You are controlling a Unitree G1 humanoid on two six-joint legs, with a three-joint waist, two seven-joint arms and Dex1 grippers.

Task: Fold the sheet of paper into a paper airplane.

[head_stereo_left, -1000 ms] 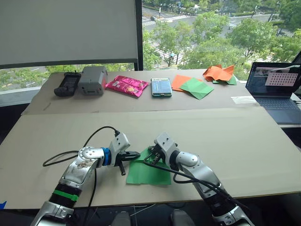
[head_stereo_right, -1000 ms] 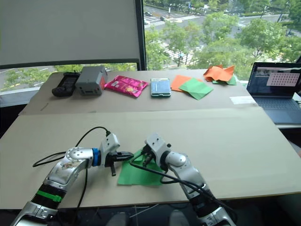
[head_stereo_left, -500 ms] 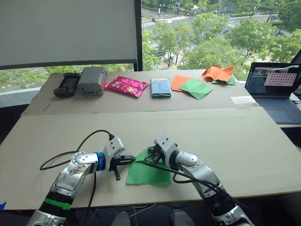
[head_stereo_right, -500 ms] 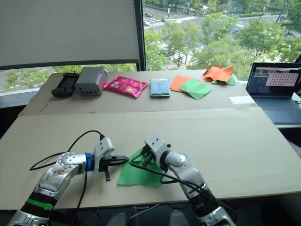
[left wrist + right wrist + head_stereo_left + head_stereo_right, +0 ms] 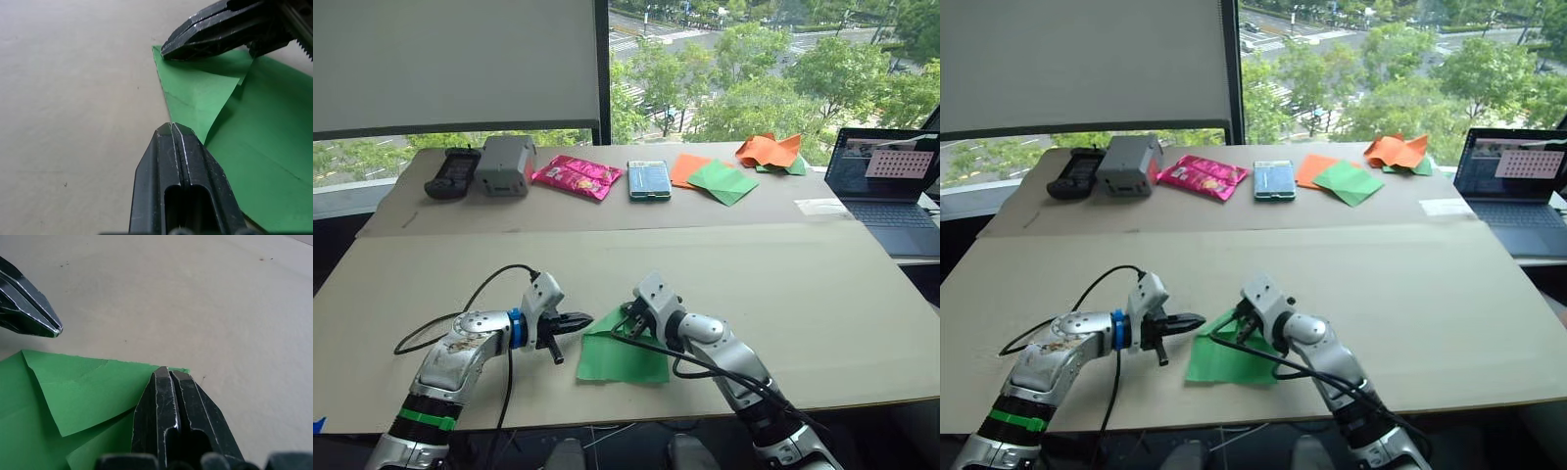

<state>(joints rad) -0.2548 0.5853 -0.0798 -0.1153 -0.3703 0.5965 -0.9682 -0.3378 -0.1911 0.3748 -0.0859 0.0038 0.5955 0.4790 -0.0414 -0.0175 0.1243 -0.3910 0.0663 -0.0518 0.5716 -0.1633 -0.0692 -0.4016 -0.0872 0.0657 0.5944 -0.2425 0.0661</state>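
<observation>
Your left gripper (image 5: pixel 578 319) has backed off the sheet of paper (image 5: pixel 625 354), fingers pressed together (wrist view confirms), right gripper (image 5: pixel 168 374) closed, pinning the folded far corner, near table edge.

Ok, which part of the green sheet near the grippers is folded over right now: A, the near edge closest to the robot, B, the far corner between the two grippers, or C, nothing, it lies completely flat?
B: the sheet of paper has its far corner turned down into a triangular flap, between the closed left gripper and the closed right gripper.
</observation>
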